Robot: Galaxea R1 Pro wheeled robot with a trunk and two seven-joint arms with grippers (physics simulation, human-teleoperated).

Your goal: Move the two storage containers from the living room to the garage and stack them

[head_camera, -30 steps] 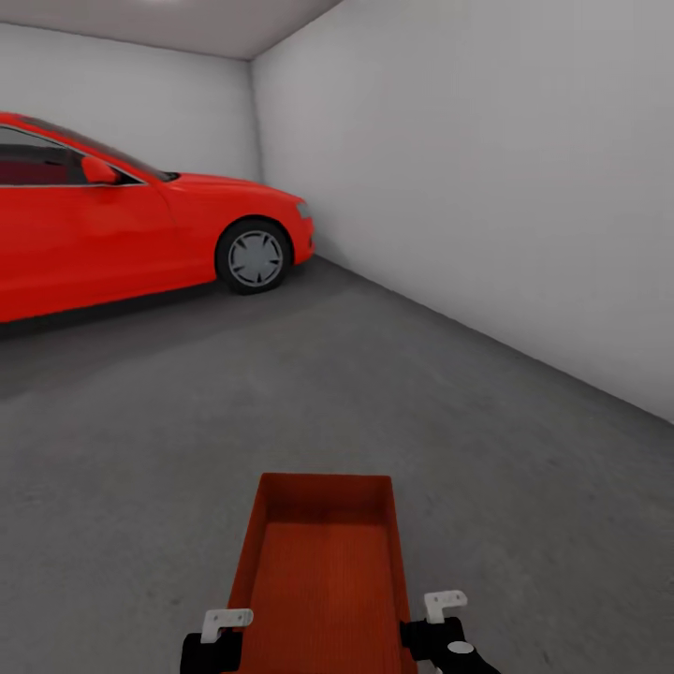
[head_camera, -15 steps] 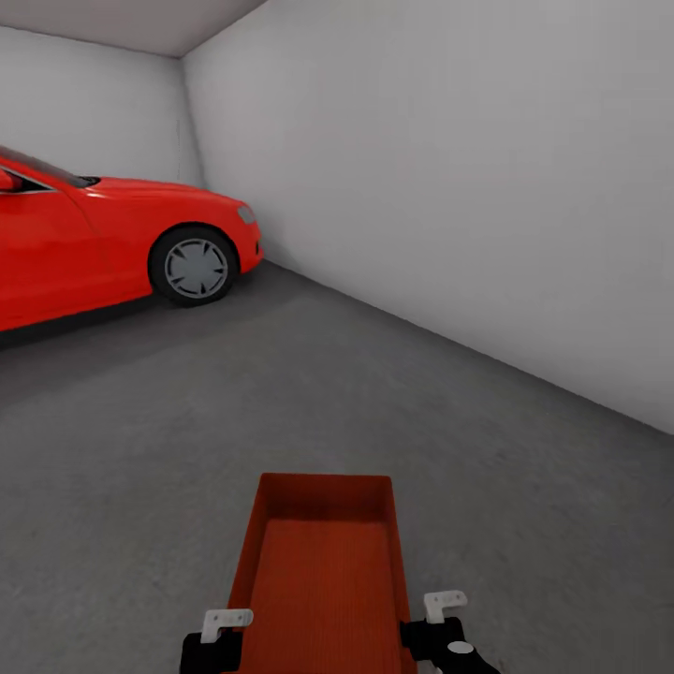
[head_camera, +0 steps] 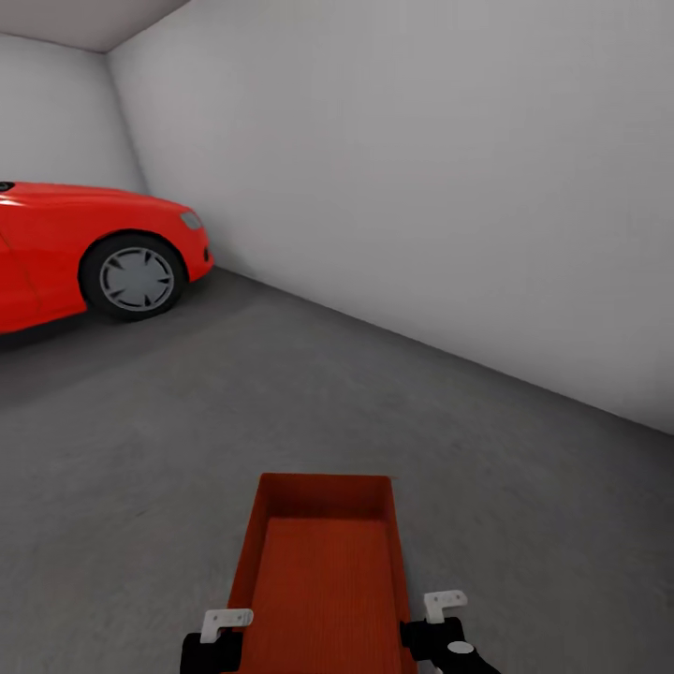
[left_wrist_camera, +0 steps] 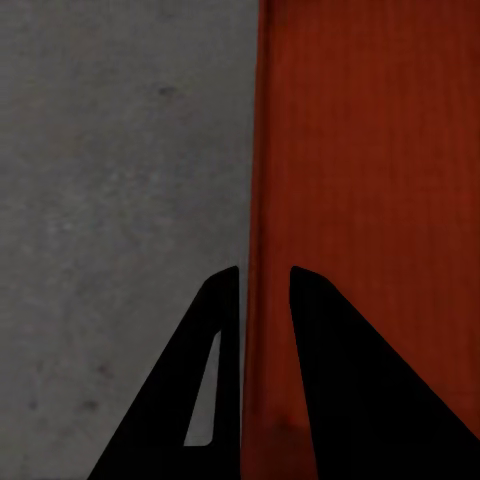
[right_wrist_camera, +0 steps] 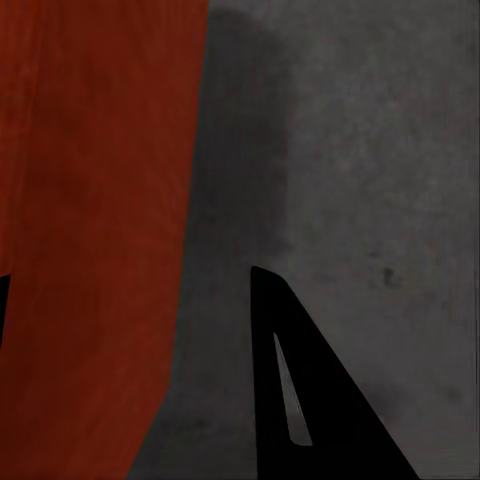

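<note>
Low in the head view, an orange-red storage tub (head_camera: 323, 571) is carried lengthwise above the grey concrete floor (head_camera: 140, 468) — the left pincer (left_wrist_camera: 265, 285) clamps one long wall, the right pincer (right_wrist_camera: 130, 290) straddles the opposite wall, its grip unclear. A red car (head_camera: 84, 248) sits far left, near pale walls (head_camera: 421, 187).
</note>
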